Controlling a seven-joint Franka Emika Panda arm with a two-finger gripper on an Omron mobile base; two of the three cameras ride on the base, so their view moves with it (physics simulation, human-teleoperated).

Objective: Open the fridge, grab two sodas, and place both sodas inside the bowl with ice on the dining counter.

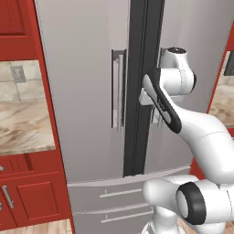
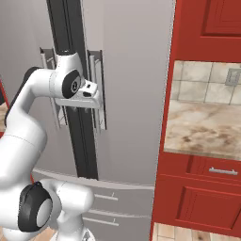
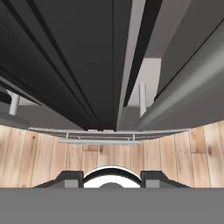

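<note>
A: Nearest first — where does the arm stand?

B: The gripper (image 2: pixel 96 96) is up at the right door handle (image 2: pixel 99 89) of the fridge (image 1: pixel 82 91), just beside the dark seam between the two doors. Whether the jaws are clamped on the bar or merely beside it cannot be told; the hand hides the fingers in both base views.

A: So which step is this?

B: By the look of it, the first one: opening the fridge. Both doors appear shut, so the sodas are presumably inside, unseen. The next move likely calls for a firm hold on the bar and a pull outward along the door's swing, away from the seam.

A: Anything in the way?

B: The red cabinet (image 2: pixel 202 188) and marbled wall countertop (image 2: pixel 202 127) sit close on the right, so the door's swing may be tight there. The left handle (image 1: pixel 118 89) is near but untouched. Below lie the two drawers (image 1: pixel 114 201).
</note>
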